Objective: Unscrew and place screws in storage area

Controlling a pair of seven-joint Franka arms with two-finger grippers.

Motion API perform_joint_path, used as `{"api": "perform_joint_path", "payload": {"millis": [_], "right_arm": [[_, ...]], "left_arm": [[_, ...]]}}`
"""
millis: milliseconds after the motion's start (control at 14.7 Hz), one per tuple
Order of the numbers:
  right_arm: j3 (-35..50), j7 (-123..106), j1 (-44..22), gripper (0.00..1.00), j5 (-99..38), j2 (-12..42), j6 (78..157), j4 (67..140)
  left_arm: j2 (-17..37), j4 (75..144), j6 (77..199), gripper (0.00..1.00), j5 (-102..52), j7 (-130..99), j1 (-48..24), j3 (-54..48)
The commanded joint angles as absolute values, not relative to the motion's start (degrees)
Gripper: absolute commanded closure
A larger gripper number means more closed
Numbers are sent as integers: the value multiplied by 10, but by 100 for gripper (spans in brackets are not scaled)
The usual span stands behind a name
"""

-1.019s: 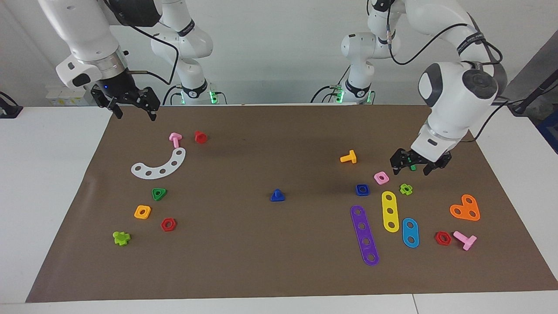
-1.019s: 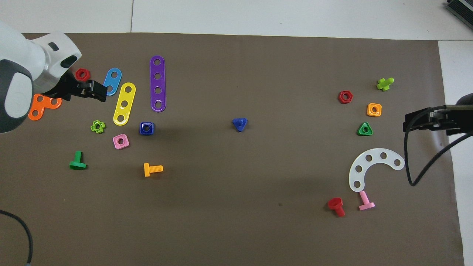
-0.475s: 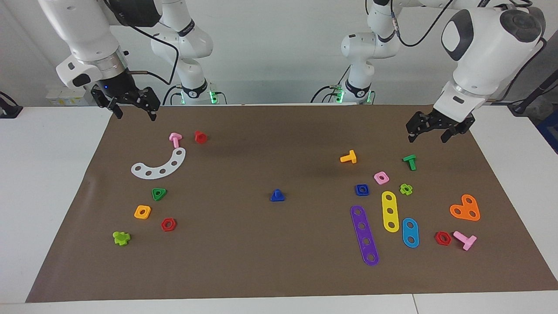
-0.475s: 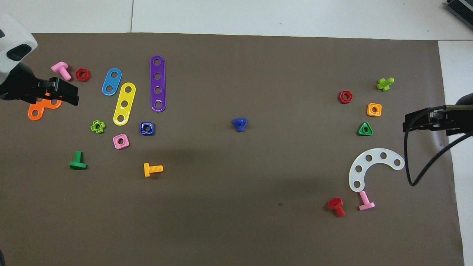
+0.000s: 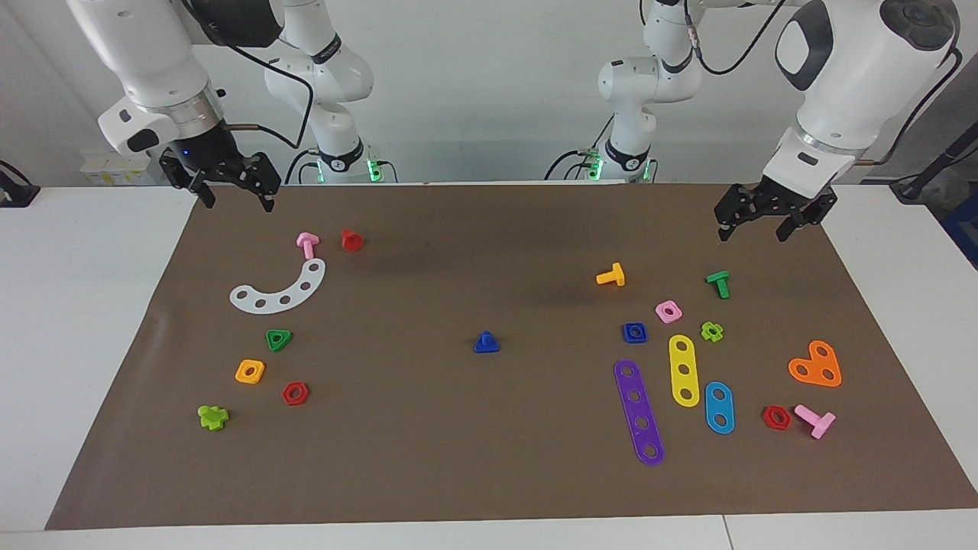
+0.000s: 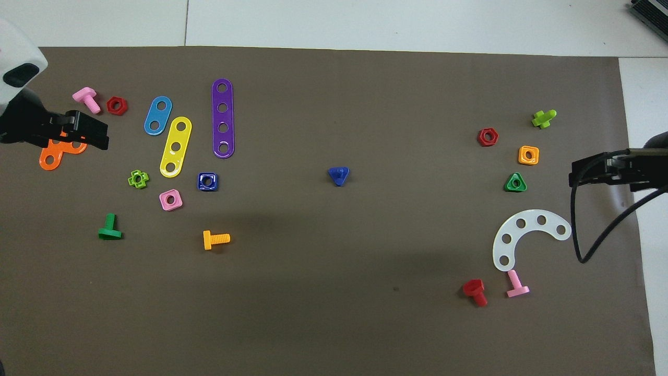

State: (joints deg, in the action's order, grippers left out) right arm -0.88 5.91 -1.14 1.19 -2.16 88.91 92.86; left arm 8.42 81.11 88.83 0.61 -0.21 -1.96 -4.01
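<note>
A blue bolt and a blue nut lie apart on the brown mat [image 5: 489, 473]. The bolt with the triangular head [image 5: 486, 343] [image 6: 339, 175] rests alone at mid-table. The square nut [image 5: 634, 332] [image 6: 207, 181] sits among the pieces toward the left arm's end. My left gripper [image 5: 752, 233] [image 6: 99, 134] hangs open and empty, high over the pieces at its own end of the mat. My right gripper [image 5: 238, 202] [image 6: 575, 175] waits open and empty over the mat's edge at the right arm's end. No marked storage area shows.
Beside the nut lie a pink nut [image 5: 668, 311], a green bolt [image 5: 718, 283], an orange bolt [image 5: 611, 276], yellow [image 5: 684, 370], purple [image 5: 639, 411] and light-blue [image 5: 719, 407] strips and an orange plate [image 5: 816, 365]. A white curved strip [image 5: 280, 289] and small pieces lie at the right arm's end.
My left gripper has risen higher above the pieces and drawn a little outward toward its own end. The green bolt stayed on the mat. The right arm has not moved.
</note>
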Motion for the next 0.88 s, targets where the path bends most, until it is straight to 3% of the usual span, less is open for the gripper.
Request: {"api": "perform_joint_path", "payload": {"millis": [0, 815], "right_arm": [[-6, 60, -4, 0, 4, -33, 902, 943], [-6, 60, -4, 0, 4, -33, 902, 945]], "left_arm": [[74, 825, 890, 0, 5, 3, -20, -40], [64, 845, 903, 0, 5, 1, -9, -39]]}}
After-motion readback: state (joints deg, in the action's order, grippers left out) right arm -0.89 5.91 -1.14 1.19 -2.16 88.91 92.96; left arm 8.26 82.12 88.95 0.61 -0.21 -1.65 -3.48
